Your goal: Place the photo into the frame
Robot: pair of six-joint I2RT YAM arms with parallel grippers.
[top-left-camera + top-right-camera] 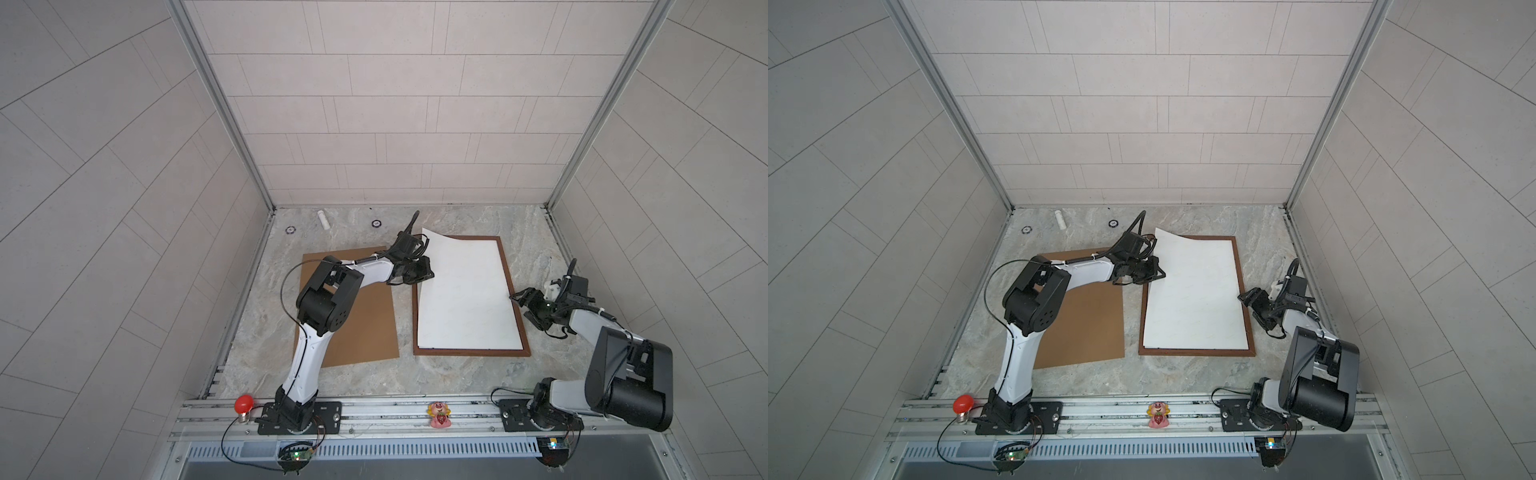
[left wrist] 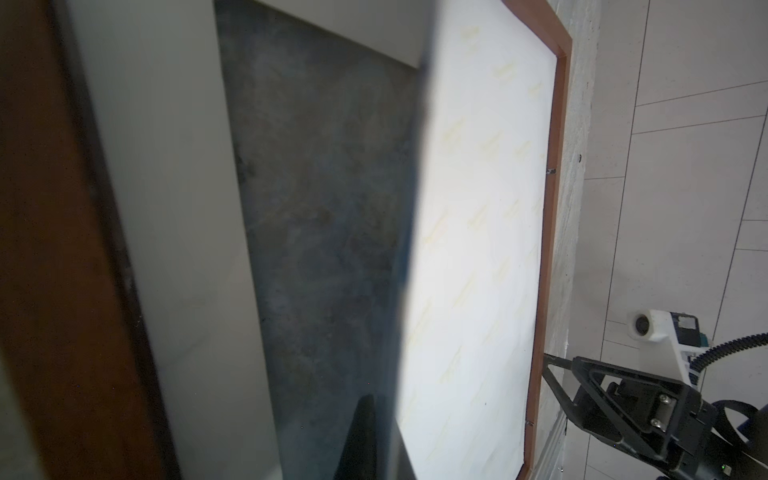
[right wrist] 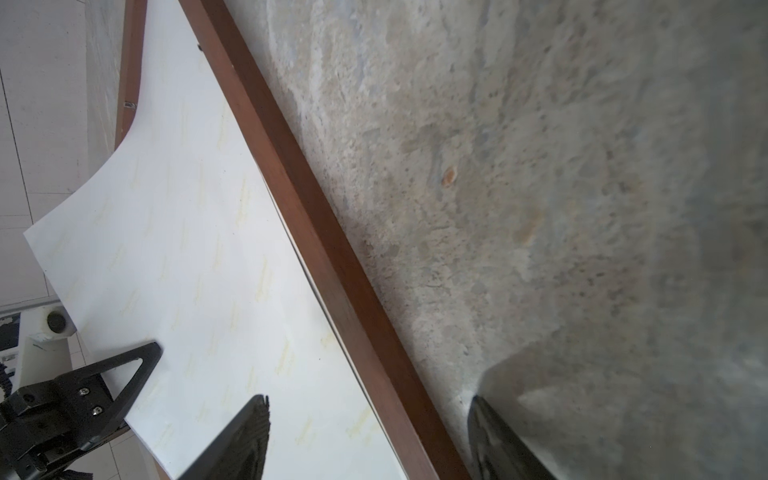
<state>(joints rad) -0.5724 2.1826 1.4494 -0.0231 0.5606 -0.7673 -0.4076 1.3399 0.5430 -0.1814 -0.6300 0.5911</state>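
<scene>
A marble-patterned tabletop (image 1: 457,378), enclosed by pale tiled walls (image 1: 395,104), is carrying the frame (image 1: 473,352) right of centre and a brown backing board (image 1: 365,328) to its left. The photo (image 1: 465,299) is lying white back upward inside the frame, its left edge rising clear. The left gripper (image 1: 428,275) is pinching that edge, jaws together. The right gripper (image 1: 521,305) is hovering, jaws apart, over the frame's right rail.

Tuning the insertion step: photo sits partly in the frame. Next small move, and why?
Probably the left gripper should ease down into the frame: it holds the photo by its raised left edge, whose far corner overhangs the frame, while the right edge already lies inside.
</scene>
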